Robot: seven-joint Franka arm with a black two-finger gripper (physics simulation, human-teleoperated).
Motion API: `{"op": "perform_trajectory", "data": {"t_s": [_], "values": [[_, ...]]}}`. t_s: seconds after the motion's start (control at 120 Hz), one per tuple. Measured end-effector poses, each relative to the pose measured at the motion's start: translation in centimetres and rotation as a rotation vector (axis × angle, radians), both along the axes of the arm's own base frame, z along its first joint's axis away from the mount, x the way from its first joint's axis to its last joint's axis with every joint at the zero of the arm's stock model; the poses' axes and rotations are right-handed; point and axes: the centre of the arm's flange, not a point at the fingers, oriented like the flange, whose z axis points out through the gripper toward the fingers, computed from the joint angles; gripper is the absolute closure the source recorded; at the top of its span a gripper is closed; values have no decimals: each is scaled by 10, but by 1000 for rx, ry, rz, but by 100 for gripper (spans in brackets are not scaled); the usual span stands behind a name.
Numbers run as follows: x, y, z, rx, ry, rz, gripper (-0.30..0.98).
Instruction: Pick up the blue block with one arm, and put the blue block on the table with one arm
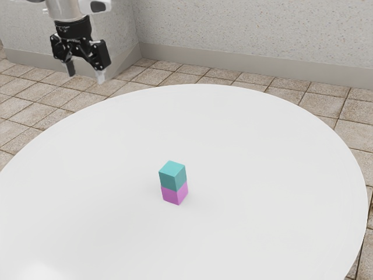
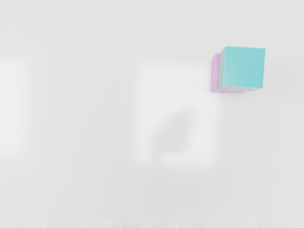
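Exterior view: I read the end effector at the upper left, raised, its 2 fingers pointing down and standing apart, nothing between them. The blue block, a blue-green cube by my reading, sits well apart from it, on top of 1 pink block. The 2 blocks are in contact, faces closely lined up, and form an upright stack; the pink block rests on the desk, near the middle of its round white top. Blue block not on the desk surface itself: the pink block carries it. Behind the desk I note a floor of brownish square tiles and a pale speckled wall with a plain baseboard along its foot. Wrist view: I look down on the stack from above; the blue block's top face covers most of the pink block, whose edges show along 2 sides. On the white surface near the stack lies a brighter patch of light, with a soft grey shadow inside it. Both blocks are free of the fingers.
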Motion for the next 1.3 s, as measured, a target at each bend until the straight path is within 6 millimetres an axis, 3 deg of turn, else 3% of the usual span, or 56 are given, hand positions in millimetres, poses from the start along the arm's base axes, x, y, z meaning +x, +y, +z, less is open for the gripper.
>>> {"op": "perform_trajectory", "data": {"t_s": [0.2,0.25,0.308,0.383,0.725,0.792,0.833,0.975,1.058,1.3], "values": [[-6,13,0,10,39,41,0],[-13,16,33,15,-13,51,0],[-29,15,84,14,-103,57,0],[-39,7,104,10,-126,48,0],[-29,-71,83,-6,-49,-98,0],[-16,-85,62,-9,-7,-126,0],[-10,-86,38,-1,30,-125,0],[-13,-67,-91,25,171,-82,0],[-16,-57,-150,11,189,-64,0],[-12,-63,-208,-13,122,-78,0]]}}
